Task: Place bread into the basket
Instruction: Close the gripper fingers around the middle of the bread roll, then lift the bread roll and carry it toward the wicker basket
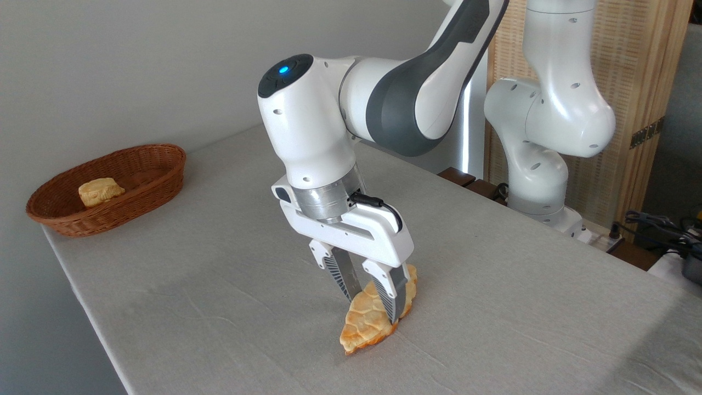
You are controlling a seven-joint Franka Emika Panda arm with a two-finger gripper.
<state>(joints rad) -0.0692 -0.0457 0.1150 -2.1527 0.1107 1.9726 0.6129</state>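
Observation:
The bread (366,325), a flat golden-orange loaf with a scaly crust, lies on the grey tablecloth near the front of the table. My gripper (373,310) points down over its middle, and the two ribbed fingers (384,293) are just starting to close across the loaf's width. The loaf's near tip sticks out toward the front left, and its far end shows behind the right finger. The basket (153,184), reddish-brown woven wicker and oval, stands at the table's far left corner, well away from the gripper.
A small pale yellow bread chunk (100,191) lies inside the basket. The table's left edge (88,323) drops off well to the left of the loaf. The arm's white base (543,181) stands at the back right, with cables (658,225) beside it.

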